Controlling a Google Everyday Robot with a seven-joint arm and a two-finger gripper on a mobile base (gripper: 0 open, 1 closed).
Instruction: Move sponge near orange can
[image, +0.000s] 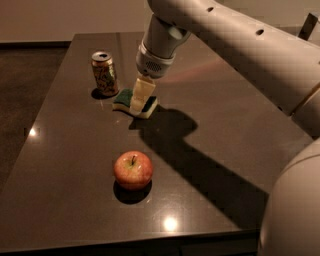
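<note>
So starting at the left: the orange can (104, 73) stands upright on the dark glossy table (65, 165), toward the far left corner. Orange-gold body with dark scribbly markings, silver top facing up, and a small shadow pooled at its base.

Just right of it, and a touch nearer the camera, is the sponge (123, 96). It's lying flat on the tabletop with the dark green scouring side up. The pale yellow foam shows as a band along the near edge, and you can see the wavy outline on the left end. Its long axis runs roughly left to right, a bit diagonal: the left end points up toward the can and the right end sits closer to the camera. The sponge is close beside the can, but there's a sliver of table between them, so they aren't touching.

The gripper (139, 105) comes straight down over the middle of the sponge, pale cream against the green, covering the centre strip. Honestly can't tell if it's clamped on the sponge or loose.

Nearer the front edge, well apart from both, sits a round red-yellow apple (133, 170), stem up.

Off to the right the big white arm (240, 45) sweeps in from the corner, throwing a long dark shadow (200, 165) across the table.
</note>
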